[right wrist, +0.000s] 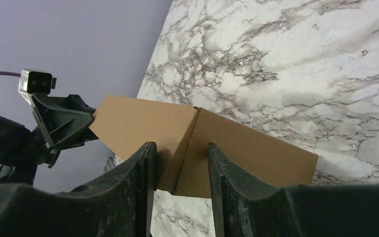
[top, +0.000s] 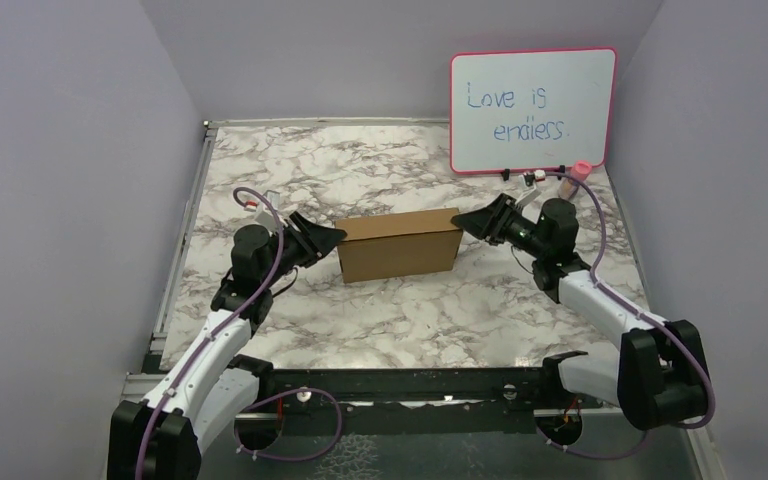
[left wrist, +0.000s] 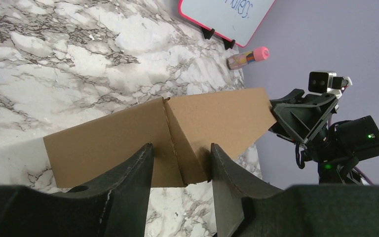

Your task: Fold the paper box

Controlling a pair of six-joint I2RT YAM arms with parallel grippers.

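brown paper box (top: 400, 248) sits closed, its contents hidden

I see the paper box (top: 400, 245) as matt brown cardboard, the table (top: 260, 170) smooth and marble-patterned, the whiteboard (top: 532, 110) glossy.

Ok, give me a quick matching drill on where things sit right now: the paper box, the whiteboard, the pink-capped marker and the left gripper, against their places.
Things:
1. paper box
2. whiteboard
3. pink-capped marker
4. left gripper

Places:
A. propped upright at the far right
B. fingers either side of the box's left end
C. standing in the middle of the marble table
D. lying by the whiteboard's foot

Pairs: 1-C, 2-A, 3-D, 4-B
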